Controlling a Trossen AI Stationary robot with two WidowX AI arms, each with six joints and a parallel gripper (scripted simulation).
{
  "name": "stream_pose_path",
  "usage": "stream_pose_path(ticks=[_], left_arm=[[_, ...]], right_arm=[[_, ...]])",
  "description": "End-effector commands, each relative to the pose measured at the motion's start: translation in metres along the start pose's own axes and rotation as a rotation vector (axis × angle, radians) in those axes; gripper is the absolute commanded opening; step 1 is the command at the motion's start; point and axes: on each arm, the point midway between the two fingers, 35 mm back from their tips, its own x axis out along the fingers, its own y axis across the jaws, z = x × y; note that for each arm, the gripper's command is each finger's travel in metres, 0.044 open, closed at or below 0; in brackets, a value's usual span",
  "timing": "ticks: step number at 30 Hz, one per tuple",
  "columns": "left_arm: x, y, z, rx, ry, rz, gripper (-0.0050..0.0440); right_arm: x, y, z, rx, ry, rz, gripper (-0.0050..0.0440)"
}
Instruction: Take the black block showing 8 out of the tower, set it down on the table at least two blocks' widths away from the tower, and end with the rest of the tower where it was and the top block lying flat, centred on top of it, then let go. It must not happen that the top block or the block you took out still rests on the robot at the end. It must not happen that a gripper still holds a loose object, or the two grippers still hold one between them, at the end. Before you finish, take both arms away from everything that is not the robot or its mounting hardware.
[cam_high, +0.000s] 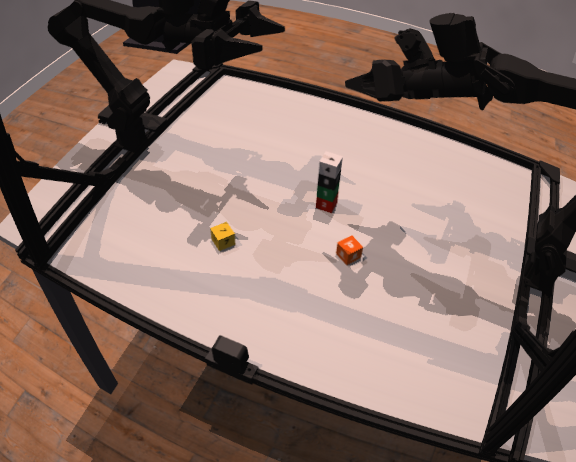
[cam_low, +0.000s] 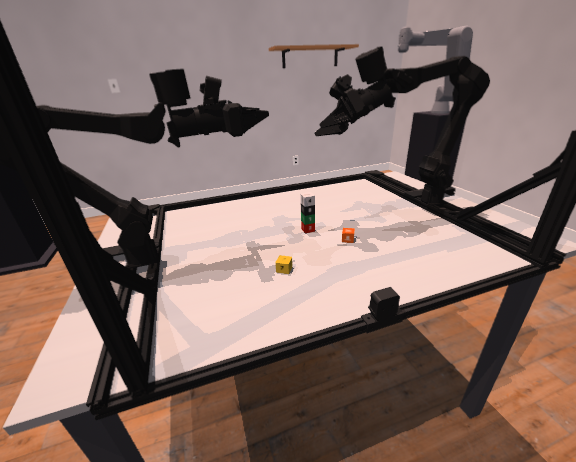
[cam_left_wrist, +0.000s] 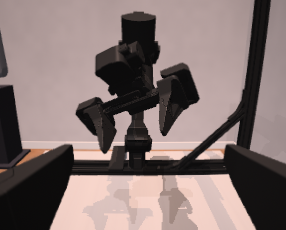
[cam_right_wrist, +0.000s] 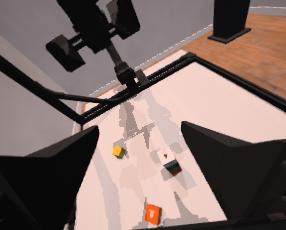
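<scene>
The tower (cam_high: 328, 183) stands near the middle of the table: a white block (cam_high: 330, 162) on top, the black block (cam_high: 329, 178) under it, then a green block (cam_high: 327, 192) and a red block (cam_high: 326, 203). It also shows in the exterior view (cam_low: 308, 214) and in the right wrist view (cam_right_wrist: 172, 167). My left gripper (cam_high: 270, 37) is open and empty, high above the table's far left corner, pointing level. My right gripper (cam_high: 350, 85) is open and empty, high above the far right side, tilted down towards the tower. The left wrist view shows the right gripper (cam_left_wrist: 135, 117) open.
A yellow block (cam_high: 223, 236) lies on the table, left and in front of the tower. An orange block (cam_high: 349, 249) lies in front of the tower to the right. A black frame rail (cam_high: 280, 385) runs around the table, with a small camera box (cam_high: 230, 355) on its front edge.
</scene>
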Motion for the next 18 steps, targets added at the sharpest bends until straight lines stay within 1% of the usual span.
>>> stream_pose_path(ticks=[1, 3, 5, 10, 16, 18], left_arm=[[0.0, 0.0, 0.0, 0.0, 0.0, 0.0, 0.04], [0.0, 0.0, 0.0, 0.0, 0.0, 0.0, 0.04], [0.0, 0.0, 0.0, 0.0, 0.0, 0.0, 0.04], [0.0, 0.0, 0.0, 0.0, 0.0, 0.0, 0.04], [0.0, 0.0, 0.0, 0.0, 0.0, 0.0, 0.04], [0.0, 0.0, 0.0, 0.0, 0.0, 0.0, 0.04]], right_arm=[[0.013, -0.004, -0.001, 0.082, 0.063, -0.051, 0.04], [0.026, -0.01, -0.01, 0.164, 0.148, -0.119, 0.04], [0.039, -0.014, -0.013, 0.251, 0.201, -0.178, 0.04], [0.061, -0.025, -0.027, 0.409, 0.316, -0.325, 0.04], [0.081, -0.04, -0.047, 0.589, 0.425, -0.533, 0.04], [0.081, -0.04, -0.047, 0.589, 0.425, -0.533, 0.04]])
